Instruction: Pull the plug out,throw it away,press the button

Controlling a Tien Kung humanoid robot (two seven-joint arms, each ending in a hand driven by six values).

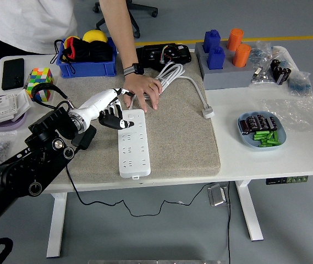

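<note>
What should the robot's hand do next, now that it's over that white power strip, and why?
Probably lower the left hand a little and press the button at the far end of the power strip. The black plug already lies off the strip on the mat, and a person's hand steadies the strip's far end.

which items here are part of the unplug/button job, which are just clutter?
Job: power strip, black plug, left hand, person's hand steadying the strip.
Clutter: Rubik's cube, phone, blue bin, battery dish, grey block stand.
</note>
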